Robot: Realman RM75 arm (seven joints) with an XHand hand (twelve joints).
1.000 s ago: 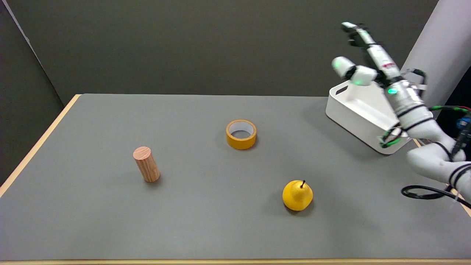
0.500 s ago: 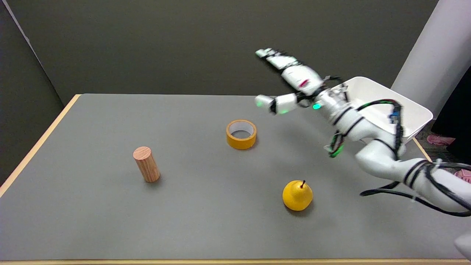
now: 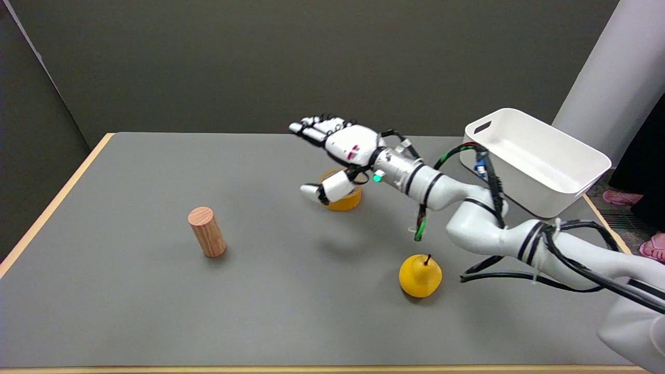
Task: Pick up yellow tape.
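1. The right hand (image 3: pixel 340 156) is hovering over the yellow ring-shaped tape roll (image 3: pixel 344 200), fingers spread, holding nothing.
2. The roll is lying mid-tabletop (image 3: pixel 130 311), well apart from the wooden cylinder (image 3: pixel 207 231), yellow pear (image 3: pixel 420 275) and edges.

One raised head camera, looking down and across the bench

The single view sits above the near edge of the bench (image 3: pixel 156 311) and faces its far edge, where a dark wall closes the scene. It stands far enough back to take in nearly the whole grey top: the left edge runs as a slanted wooden strip, the near edge lies along the bottom of the frame, and the right edge shows only as a short strip near the far right corner. The right arm enters from the lower right, its robot hand (image 3: pixel 337 156) reaching the middle of the frame. With only this one camera, there is no second view to overlap it.
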